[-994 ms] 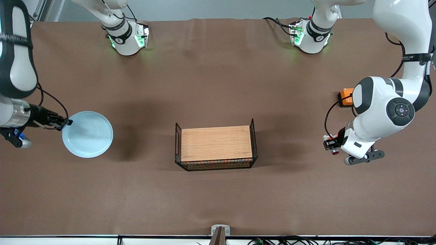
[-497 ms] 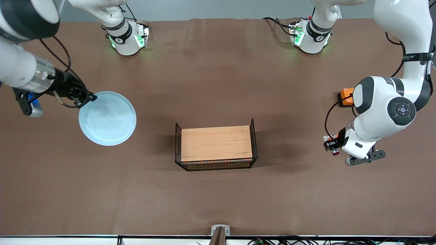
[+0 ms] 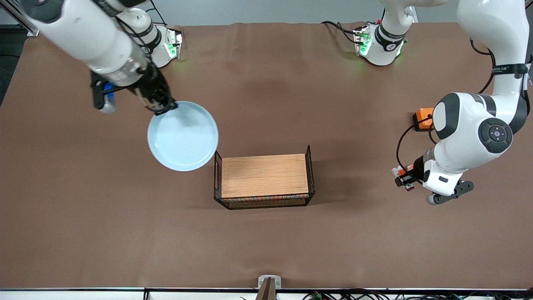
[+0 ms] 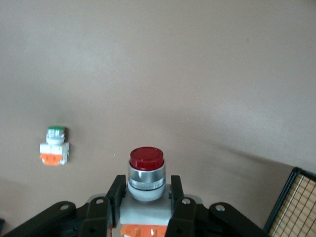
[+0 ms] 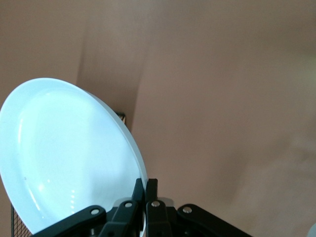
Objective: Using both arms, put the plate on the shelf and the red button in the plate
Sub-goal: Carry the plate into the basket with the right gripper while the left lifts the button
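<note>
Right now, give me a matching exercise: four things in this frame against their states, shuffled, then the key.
Things:
1. round pale blue plate
2. white switch with red round tip, the red button
3. wire basket with wooden board
4. small white-orange switch with green tip

States:
A. lying alone on the brown table
B. pinched at its rim by the right gripper
C. standing mid-table
D. clamped in the left gripper

Pairs: 1-B, 2-D, 3-C, 4-A
</note>
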Robot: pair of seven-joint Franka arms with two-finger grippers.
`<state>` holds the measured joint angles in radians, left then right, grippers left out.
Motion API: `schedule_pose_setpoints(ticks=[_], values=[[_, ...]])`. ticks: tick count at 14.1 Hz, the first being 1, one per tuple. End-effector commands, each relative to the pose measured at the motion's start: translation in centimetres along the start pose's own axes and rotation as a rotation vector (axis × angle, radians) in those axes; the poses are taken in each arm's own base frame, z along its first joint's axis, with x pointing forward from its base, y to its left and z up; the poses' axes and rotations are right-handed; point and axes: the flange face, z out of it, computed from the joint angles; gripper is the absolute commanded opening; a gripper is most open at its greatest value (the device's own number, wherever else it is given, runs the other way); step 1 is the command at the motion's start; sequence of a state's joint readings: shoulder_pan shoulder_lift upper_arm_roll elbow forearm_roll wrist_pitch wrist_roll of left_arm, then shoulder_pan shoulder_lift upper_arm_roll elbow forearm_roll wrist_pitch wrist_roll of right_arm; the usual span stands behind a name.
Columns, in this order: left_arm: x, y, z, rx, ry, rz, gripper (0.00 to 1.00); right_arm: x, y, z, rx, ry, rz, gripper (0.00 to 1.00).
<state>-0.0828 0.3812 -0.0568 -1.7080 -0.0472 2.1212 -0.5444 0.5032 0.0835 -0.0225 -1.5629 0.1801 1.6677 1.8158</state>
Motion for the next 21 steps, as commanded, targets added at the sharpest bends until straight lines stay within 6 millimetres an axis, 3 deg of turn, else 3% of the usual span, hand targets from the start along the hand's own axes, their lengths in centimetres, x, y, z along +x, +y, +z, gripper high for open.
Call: schedule_pose_setpoints(ticks=[1, 4, 7, 10, 13, 21], values=[[-1.0, 0.0, -1.1, 0.017, -0.05, -0.146, 0.34, -4.9, -1.4, 2.1, 0.039, -0.001, 0.138, 0.0], [-1.6, 0.3, -3.1, 0.031, -0.062, -0.227, 0.34, -10.5, -1.3, 6.1, 0.082, 0.046, 0.197, 0.0], [-2.1, 1.7, -6.0, 0.041, -0.081, -0.311, 0.34, -14.0, -1.4, 10.3, 0.112, 0.081, 0.26, 0.0], [-2.6, 3.4, -8.9, 0.037, -0.079, -0.388, 0.34, -15.5, -2.5, 13.8, 0.129, 0.109, 0.322, 0.0], [-3.8, 6.0, -11.2, 0.0, -0.066, -0.482, 0.34, -17.3, -3.7, 16.1, 0.153, 0.125, 0.346, 0.0], [-7.7, 12.3, -14.2, -0.071, -0.075, -0.716, 0.34, -17.8, -5.9, 20.2, 0.17, 0.135, 0.374, 0.0]])
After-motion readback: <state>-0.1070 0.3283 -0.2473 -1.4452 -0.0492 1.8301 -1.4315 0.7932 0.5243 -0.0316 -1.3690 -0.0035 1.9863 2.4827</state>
